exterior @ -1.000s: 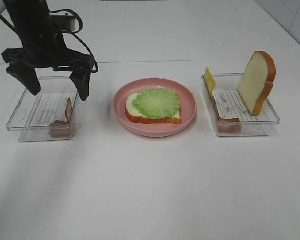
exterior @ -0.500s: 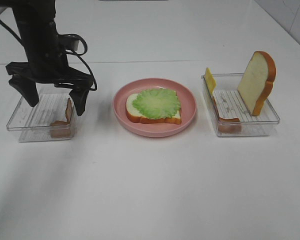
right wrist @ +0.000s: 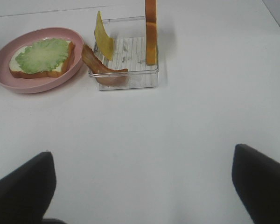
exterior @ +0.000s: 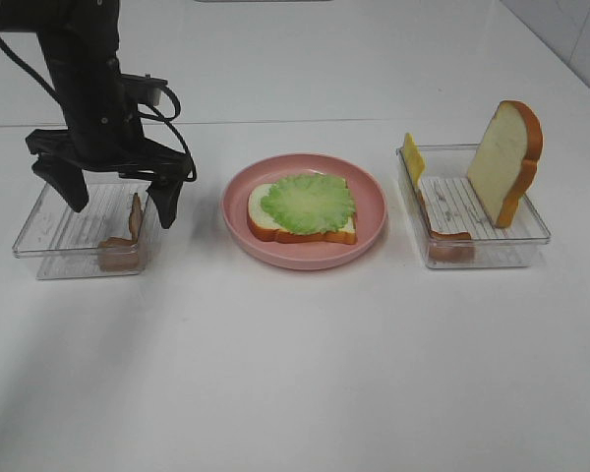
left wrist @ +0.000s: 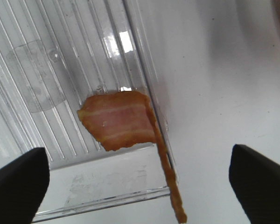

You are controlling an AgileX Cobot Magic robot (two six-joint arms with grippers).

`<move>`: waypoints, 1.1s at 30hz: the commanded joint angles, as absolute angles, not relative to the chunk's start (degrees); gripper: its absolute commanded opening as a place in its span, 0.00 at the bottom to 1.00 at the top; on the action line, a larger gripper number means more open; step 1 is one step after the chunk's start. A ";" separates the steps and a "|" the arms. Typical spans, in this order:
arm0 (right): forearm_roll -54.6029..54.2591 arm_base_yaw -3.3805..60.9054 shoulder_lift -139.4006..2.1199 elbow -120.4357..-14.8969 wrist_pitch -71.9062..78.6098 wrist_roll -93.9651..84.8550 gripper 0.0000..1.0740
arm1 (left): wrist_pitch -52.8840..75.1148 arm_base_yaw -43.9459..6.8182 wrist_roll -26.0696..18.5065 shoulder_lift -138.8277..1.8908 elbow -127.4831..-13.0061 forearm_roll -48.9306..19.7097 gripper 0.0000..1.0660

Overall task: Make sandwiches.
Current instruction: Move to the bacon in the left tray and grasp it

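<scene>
On the pink plate [exterior: 275,258] lies one bread slice [exterior: 275,231] topped with ruffled green lettuce [exterior: 308,202]. My left gripper [exterior: 120,202] hangs open over the left clear tray [exterior: 49,231], its fingers straddling the brown bacon strips [exterior: 134,218] leaning against the tray's right wall. In the left wrist view the bacon [left wrist: 119,121] lies between the open fingers [left wrist: 18,182], untouched. My right gripper [right wrist: 142,186] is open and empty above bare table, away from the right tray [right wrist: 130,81]. That tray holds an upright bread slice [exterior: 506,162], yellow cheese [exterior: 413,157] and bacon [exterior: 442,231].
White table all around. The left tray's thin walls stand close to both left fingers. The plate [right wrist: 4,77] sits between the two trays, and the right tray [exterior: 487,258] is near the table's right side.
The left gripper has come down and shifted slightly right over the left tray, still open. Plate and right tray are unchanged.
</scene>
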State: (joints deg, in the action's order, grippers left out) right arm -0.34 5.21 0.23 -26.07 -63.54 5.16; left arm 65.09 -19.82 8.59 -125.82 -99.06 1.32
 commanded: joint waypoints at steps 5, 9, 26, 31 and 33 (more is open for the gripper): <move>-0.52 4.87 2.01 -25.95 -62.97 4.58 0.89 | 64.86 -20.11 9.17 -126.57 -98.66 1.43 0.94; -0.52 4.87 2.01 -25.95 -62.97 4.58 0.89 | 64.29 -20.11 9.17 -126.57 -98.66 1.43 0.81; -0.52 4.87 2.01 -25.95 -62.97 4.58 0.89 | 64.52 -20.11 9.80 -126.57 -98.66 0.00 0.44; -0.52 4.87 2.01 -25.95 -62.97 4.58 0.89 | 64.63 -20.11 9.74 -126.57 -98.66 -1.66 0.44; -0.52 4.87 2.01 -25.95 -62.97 4.58 0.89 | 64.69 -20.11 9.74 -126.57 -98.66 -1.66 0.42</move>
State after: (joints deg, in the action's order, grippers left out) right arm -0.34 5.21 0.23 -26.07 -63.54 5.16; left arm 64.23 -19.82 9.34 -126.51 -99.06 -1.20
